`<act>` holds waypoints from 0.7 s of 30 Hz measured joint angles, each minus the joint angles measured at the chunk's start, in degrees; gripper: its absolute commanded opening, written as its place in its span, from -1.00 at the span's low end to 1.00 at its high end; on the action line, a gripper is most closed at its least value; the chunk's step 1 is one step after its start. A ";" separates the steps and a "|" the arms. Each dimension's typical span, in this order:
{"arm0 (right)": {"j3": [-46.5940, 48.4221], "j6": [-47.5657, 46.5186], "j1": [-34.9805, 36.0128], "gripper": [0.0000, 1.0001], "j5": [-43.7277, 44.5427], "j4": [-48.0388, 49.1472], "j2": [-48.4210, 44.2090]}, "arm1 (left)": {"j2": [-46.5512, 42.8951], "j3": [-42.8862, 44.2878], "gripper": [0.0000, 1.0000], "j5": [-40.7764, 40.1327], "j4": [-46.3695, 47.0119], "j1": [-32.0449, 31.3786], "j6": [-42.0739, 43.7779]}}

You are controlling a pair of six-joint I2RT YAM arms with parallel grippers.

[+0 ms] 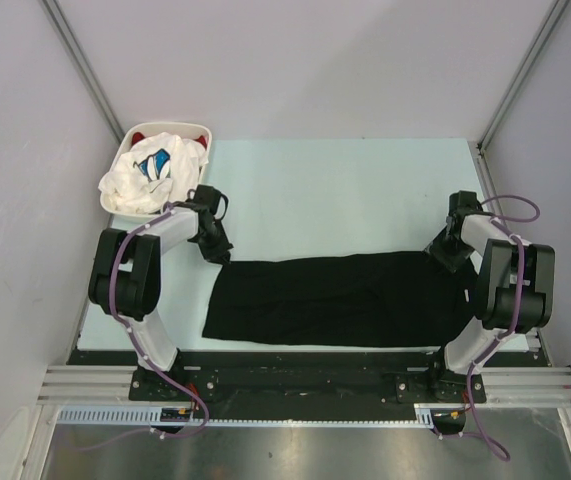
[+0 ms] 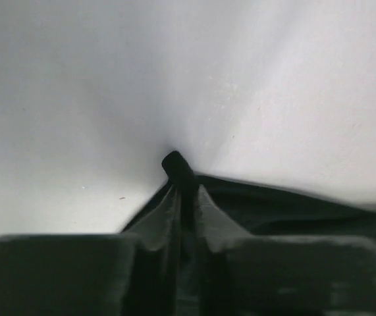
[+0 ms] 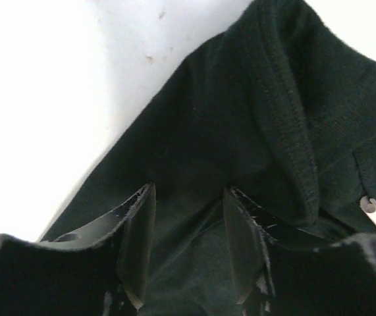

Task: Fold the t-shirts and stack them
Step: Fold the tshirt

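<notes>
A large black t-shirt (image 1: 340, 298) lies folded in a long band across the near half of the table. My left gripper (image 1: 215, 250) is at its far left corner, shut on a pinch of the black cloth (image 2: 178, 168) that pokes up between the fingers (image 2: 209, 212). My right gripper (image 1: 445, 252) is at the far right corner, jaws open, with the black cloth (image 3: 240, 118) and its ribbed collar lying under and between the fingers (image 3: 138, 230). A white t-shirt with blue print (image 1: 145, 175) and a bit of red cloth (image 1: 202, 145) sit in the basket.
A white oval plastic basket (image 1: 170, 130) stands at the table's far left corner. The pale table (image 1: 345, 190) stretches behind the black shirt. Grey walls close in on both sides and the back.
</notes>
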 measured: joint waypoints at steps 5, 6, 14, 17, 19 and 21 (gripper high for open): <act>0.00 -0.66 -0.02 -0.88 2.67 -0.98 0.20 | 0.04 -0.37 -0.99 0.85 0.70 0.00 0.26; 0.00 -0.66 0.02 -1.00 2.93 -0.72 0.24 | 0.04 -0.46 -0.99 0.90 0.83 0.02 0.26; 0.87 -0.81 0.46 -1.00 3.45 -0.81 1.01 | 0.04 -0.46 -0.99 0.94 0.87 0.11 0.31; 1.95 -0.83 0.81 -1.00 3.76 -1.46 1.75 | 0.20 -0.26 -0.99 1.16 0.70 0.50 0.24; 3.56 -0.81 1.05 -1.00 3.80 -2.01 3.02 | 0.94 0.72 -0.99 1.55 -0.13 0.87 0.26; 5.75 -0.70 1.29 -1.00 3.65 -2.34 4.70 | 2.51 2.80 -0.99 2.14 -1.42 1.29 0.31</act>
